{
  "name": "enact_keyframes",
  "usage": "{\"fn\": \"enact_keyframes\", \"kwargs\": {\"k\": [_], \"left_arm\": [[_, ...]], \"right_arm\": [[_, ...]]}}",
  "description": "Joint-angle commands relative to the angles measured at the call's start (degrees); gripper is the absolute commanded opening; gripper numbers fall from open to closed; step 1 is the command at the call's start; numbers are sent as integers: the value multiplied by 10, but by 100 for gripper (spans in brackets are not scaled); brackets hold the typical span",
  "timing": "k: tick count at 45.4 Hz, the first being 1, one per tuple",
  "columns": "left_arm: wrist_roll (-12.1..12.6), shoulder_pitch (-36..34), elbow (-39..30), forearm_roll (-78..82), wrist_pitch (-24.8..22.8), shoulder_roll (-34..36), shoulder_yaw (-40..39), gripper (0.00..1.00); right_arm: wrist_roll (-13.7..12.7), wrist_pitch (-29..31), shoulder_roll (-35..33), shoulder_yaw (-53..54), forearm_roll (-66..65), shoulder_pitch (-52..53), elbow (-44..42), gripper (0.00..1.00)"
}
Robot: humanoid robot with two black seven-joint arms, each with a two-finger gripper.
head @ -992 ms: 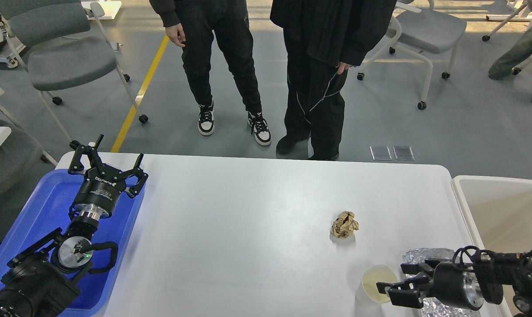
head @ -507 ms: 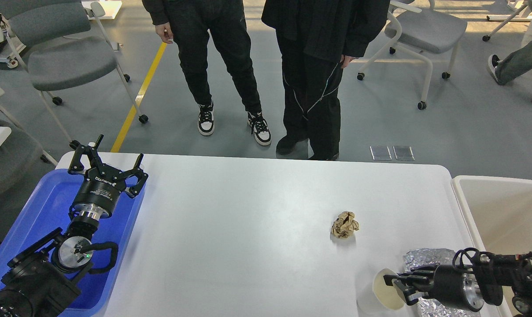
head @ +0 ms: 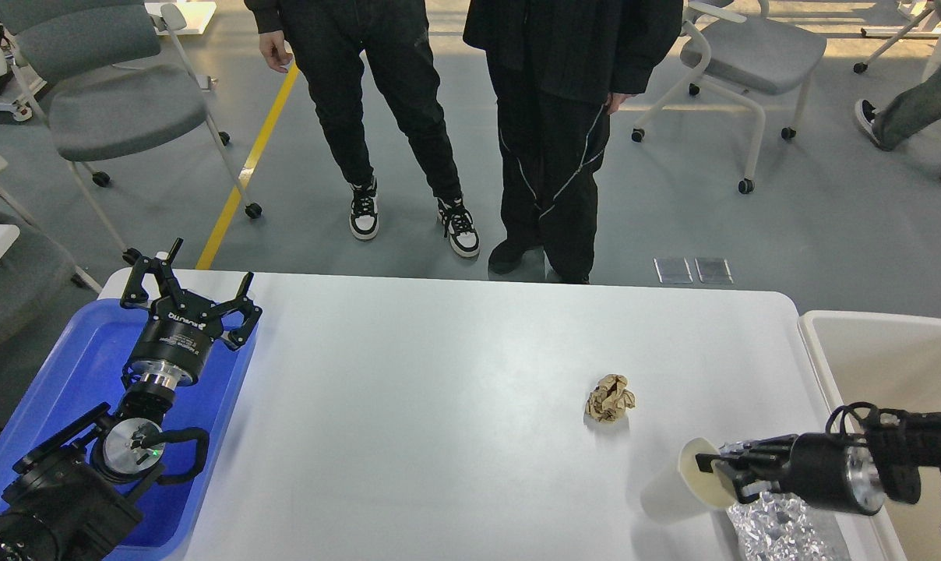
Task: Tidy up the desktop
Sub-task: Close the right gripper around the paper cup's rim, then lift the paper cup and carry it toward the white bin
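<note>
Right gripper point(head: 721, 472) pinching cup point(head: 685, 491) rim, tilting it (foil point(head: 782, 526) beneath); keeping clamp firm, heading for bin point(head: 891, 351). Left gripper point(head: 190, 284) spread, idling.

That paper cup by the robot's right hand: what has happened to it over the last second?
The right hand closed on the rim of the paper cup, tipped it over and drew it up and rightward, toward the beige bin. The left hand, crumpled paper ball and foil stayed put.
</note>
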Motion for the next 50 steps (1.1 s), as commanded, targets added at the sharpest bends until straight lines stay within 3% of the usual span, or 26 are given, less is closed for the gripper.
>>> {"fn": "enact_keyframes", "kwargs": {"k": [1, 29, 50], "left_arm": [[0, 0, 0, 0, 0, 0, -1, 100], [0, 0, 0, 0, 0, 0, 0, 100], [0, 0, 0, 0, 0, 0, 0, 100]], "right_arm": [[-6, 29, -55, 1, 47, 45, 33, 0], [-5, 173, -182, 4, 197, 262, 89, 0], [-7, 156, -195, -4, 204, 265, 73, 0]]}}
